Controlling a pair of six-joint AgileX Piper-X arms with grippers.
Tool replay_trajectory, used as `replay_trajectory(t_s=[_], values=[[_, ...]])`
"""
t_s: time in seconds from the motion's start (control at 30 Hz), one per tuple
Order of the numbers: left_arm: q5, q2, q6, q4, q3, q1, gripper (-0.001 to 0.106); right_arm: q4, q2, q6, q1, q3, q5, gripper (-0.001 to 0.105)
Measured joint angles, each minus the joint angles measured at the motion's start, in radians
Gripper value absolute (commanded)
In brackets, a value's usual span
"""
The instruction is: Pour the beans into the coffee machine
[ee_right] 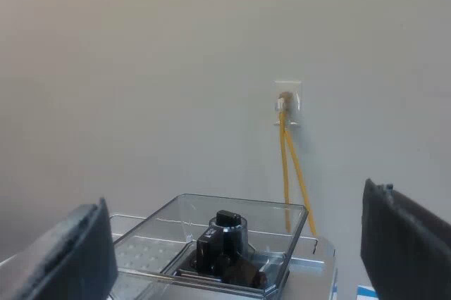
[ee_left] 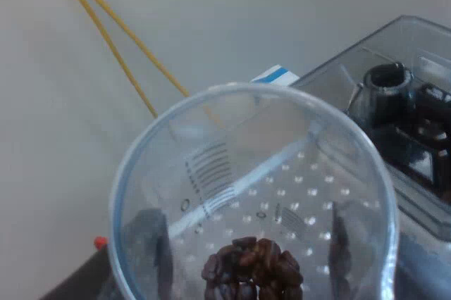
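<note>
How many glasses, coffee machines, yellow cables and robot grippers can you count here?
Measuring glass: 1
Coffee machine: 1
Yellow cables: 2
Grippers: 2, the left gripper holding the measuring glass and the right gripper open
Total: 6

Beans are held in the measuring glass — the bean hopper is set near it, on the machine.

Plastics and sheen
Measuring glass: glossy, transparent plastic. The beans are dark and slightly shiny. The bean hopper is smooth, smoky clear plastic.
</note>
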Motion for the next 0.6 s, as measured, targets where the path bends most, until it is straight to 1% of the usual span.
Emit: replay_trajectory(t_s=[0.1,0.23,0.27,0.33,0.4,0.6], values=[[0.041,0.061,0.0,0.001,-0.045,0.0,0.014,0.0,0.0,0.0,0.0,0.0,0.0,0.074],[0.061,0.113,0.003,-0.02,-0.08,0.0,0.014,0.0,0.0,0.0,0.0,0.0,0.0,0.074],[0.083,0.137,0.003,-0.031,-0.094,0.0,0.014,0.0,0.0,0.0,0.0,0.0,0.0,0.074],[0.094,0.175,0.003,-0.046,-0.125,-0.011,0.014,0.0,0.0,0.0,0.0,0.0,0.0,0.074],[0.098,0.205,0.003,-0.055,-0.155,-0.024,0.014,0.007,0.0,0.0,0.0,0.0,0.0,0.074],[0.072,0.317,0.003,-0.068,-0.279,-0.056,0.014,0.025,0.0,0.0,0.0,0.0,0.0,0.074]])
